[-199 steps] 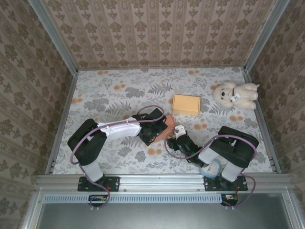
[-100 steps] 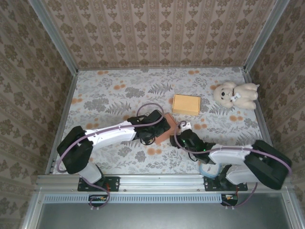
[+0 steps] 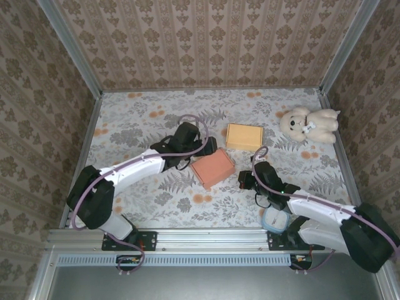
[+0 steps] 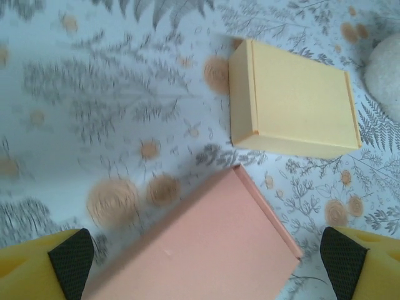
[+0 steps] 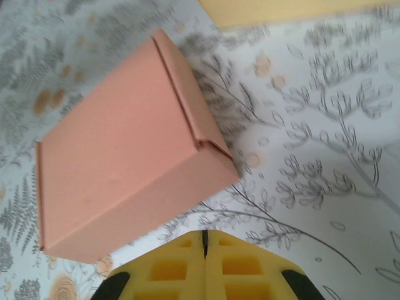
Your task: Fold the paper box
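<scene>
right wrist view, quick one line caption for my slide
Shut right gripper facing the closed pink paper box on the floral table, a yellow box at the frame's top edge.

pink box (image 3: 213,169): thin paper card, matt, smooth, crisp creases
yellow box (image 3: 244,136): same matt card, smooth
table cover (image 3: 137,125): floral print, flat and matt; cloth or printed sheet, can't tell
teddy bear (image 3: 309,124): cream plush, fuzzy
left gripper (image 4: 206,259): yellow foam pads, black matt tips
right gripper (image 5: 204,242): yellow foam pads, matt, moulded pockets
frame rails (image 3: 212,236): bare metal, dull sheen
</scene>
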Robot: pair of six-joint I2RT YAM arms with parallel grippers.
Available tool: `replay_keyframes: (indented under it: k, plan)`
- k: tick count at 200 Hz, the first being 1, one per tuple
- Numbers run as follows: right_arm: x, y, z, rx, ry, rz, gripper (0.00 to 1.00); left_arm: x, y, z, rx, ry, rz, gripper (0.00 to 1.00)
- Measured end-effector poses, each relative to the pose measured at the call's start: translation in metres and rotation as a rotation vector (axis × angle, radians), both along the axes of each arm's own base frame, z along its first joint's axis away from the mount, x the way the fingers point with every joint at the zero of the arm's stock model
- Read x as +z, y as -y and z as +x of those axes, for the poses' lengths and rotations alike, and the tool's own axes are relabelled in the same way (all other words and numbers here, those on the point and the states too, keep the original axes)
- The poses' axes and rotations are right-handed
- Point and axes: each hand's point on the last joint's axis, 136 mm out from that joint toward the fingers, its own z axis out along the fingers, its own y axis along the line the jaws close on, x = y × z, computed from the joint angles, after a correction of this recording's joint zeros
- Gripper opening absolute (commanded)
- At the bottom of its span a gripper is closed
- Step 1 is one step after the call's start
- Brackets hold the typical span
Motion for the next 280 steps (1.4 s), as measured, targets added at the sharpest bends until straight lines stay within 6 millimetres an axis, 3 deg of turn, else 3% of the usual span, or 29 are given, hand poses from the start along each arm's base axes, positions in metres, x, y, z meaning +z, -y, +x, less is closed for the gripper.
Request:
replay_keyframes:
  k: [31, 55, 85, 130, 184, 280]
  plan:
    - [-0.028, 0.005, 0.004, -0.042, -0.109, 0.030, 0.00, -0.014, 0.012, 0.022, -0.122, 0.041, 0.001, 0.95]
    - [-0.037, 0.005, 0.009, -0.057, -0.141, 0.047, 0.00, -0.041, 0.020, 0.026, -0.184, 0.013, 0.004, 0.93]
    - [-0.046, -0.002, 0.017, -0.049, -0.165, 0.067, 0.00, -0.058, 0.032, 0.025, -0.240, -0.002, -0.022, 0.91]
    - [-0.045, -0.012, 0.033, -0.039, -0.154, 0.100, 0.00, -0.074, 0.044, 0.015, -0.293, -0.021, -0.064, 0.88]
    - [-0.045, -0.015, 0.044, -0.041, -0.133, 0.127, 0.00, -0.087, 0.064, -0.010, -0.345, -0.048, -0.081, 0.87]
    - [-0.044, -0.015, 0.051, -0.051, -0.094, 0.160, 0.00, -0.093, 0.074, -0.011, -0.284, -0.018, -0.065, 0.85]
